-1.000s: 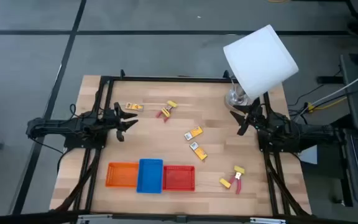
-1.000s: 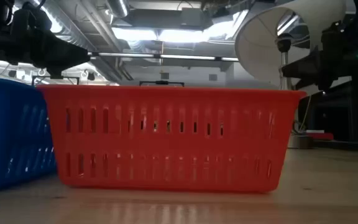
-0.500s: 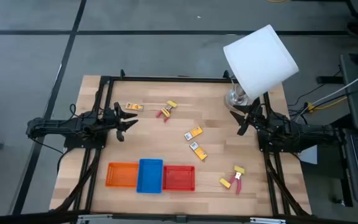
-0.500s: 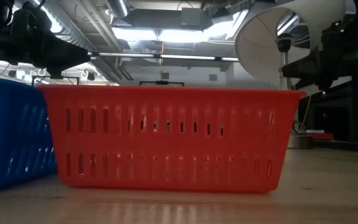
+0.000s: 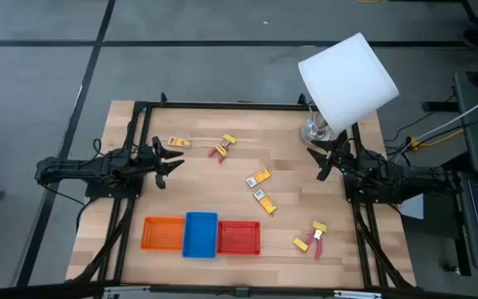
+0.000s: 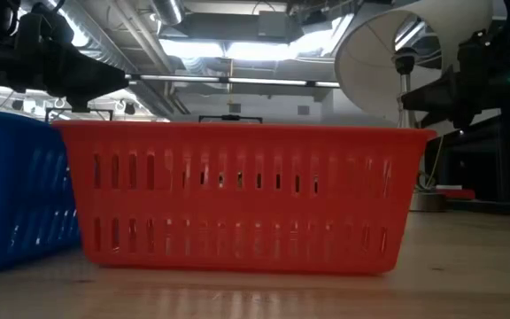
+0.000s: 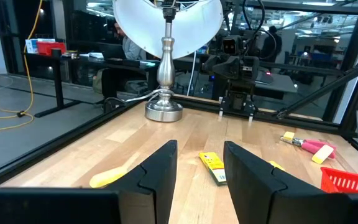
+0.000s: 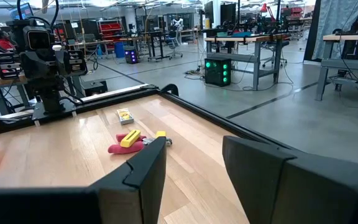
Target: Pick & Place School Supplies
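Nothing had moved since a second before. Both arms waited over the surface (image 5: pixel 139 216). Left end effector (image 5: pixel 175 155) sat at nine o'clock, fingers apart, holding nothing. Right end effector (image 5: pixel 320 158) sat at three o'clock, also apart and empty. Two yellow packets (image 5: pixel 259 178) lay at the middle. Pink scissors (image 5: pixel 219 150) lay toward twelve o'clock, another pair (image 5: pixel 317 245) toward five.

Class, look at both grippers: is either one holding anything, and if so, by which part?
Nothing is held. The left gripper and right gripper both hover open and empty above the table, apart from the school supplies.
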{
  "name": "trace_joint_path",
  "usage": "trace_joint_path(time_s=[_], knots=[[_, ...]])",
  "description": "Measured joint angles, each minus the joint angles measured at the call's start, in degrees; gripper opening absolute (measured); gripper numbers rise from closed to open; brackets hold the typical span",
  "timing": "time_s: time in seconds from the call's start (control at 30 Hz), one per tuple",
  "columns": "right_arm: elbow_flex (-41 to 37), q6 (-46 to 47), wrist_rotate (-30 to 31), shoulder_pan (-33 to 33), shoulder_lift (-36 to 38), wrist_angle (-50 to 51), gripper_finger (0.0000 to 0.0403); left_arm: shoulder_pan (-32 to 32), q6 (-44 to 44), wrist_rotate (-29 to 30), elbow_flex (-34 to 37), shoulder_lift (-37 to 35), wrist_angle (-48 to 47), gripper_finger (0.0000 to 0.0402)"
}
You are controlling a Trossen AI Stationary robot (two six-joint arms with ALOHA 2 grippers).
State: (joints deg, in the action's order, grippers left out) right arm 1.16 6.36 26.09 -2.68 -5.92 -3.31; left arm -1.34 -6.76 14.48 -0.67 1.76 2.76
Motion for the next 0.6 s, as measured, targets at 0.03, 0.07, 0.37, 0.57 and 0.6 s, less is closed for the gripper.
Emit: trace_joint_path(time_s=[0.03,0.07,0.37,0.57,0.6], knots=[[0.0,0.0,0.0,0.0,0.0,0.0,0.0162,0.0,0.0,0.0,0.0,0.0,0.0,0.0127],[0.0,0.0,0.0,0.0,0.0,0.0,0.0162,0.0,0.0,0.0,0.0,0.0,0.0,0.0127],[0.0,-1.5,0.0,-0.1,0.0,-0.7,0.0162,0.0,0.0,0.0,0.0,0.0,0.0,0.0127],[0.0,9.0,-4.7,-0.2,0.0,-4.4,0.0162,0.0,0.0,0.0,0.0,0.0,0.0,0.0127],[0.0,15.3,-5.9,-0.2,0.0,-4.5,0.0162,0.0,0.0,0.0,0.0,0.0,0.0,0.0127]])
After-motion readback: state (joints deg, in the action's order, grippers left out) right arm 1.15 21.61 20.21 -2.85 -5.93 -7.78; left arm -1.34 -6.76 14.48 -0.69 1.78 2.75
